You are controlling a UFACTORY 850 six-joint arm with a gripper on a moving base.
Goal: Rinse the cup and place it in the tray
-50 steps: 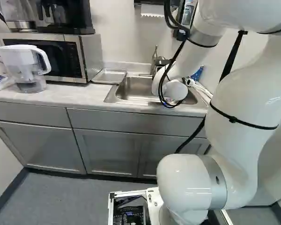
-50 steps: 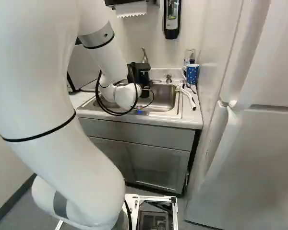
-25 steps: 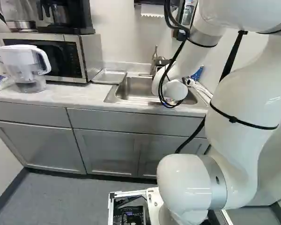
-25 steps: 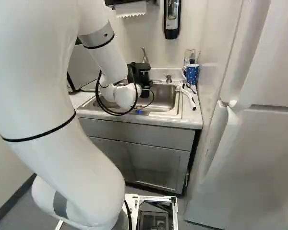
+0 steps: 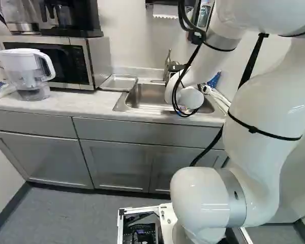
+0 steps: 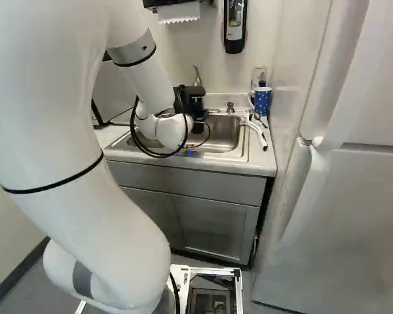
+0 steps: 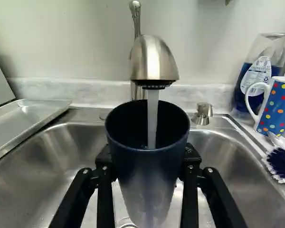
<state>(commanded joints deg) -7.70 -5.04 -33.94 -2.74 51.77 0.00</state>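
My gripper (image 6: 191,101) is a black shape over the sink in the right base view, its fingertips hidden there. In the wrist view the gripper (image 7: 148,164) is shut on a dark blue cup (image 7: 147,190), one finger on each side. The cup stands upright, mouth up, under the faucet (image 7: 153,59), and a stream of water (image 7: 152,116) runs into it. Its inside is dark, so the water level cannot be told. The metal tray (image 5: 119,82) lies on the counter beside the sink (image 7: 52,152), near the microwave.
Beside the sink, opposite the tray, stand a dotted blue mug (image 7: 278,107), a soap bottle (image 7: 261,71) and a brush (image 7: 281,161). A small metal knob (image 7: 203,113) rises behind the basin. A water pitcher (image 5: 26,71) and microwave (image 5: 66,58) occupy the counter; a fridge (image 6: 354,216) is at the right.
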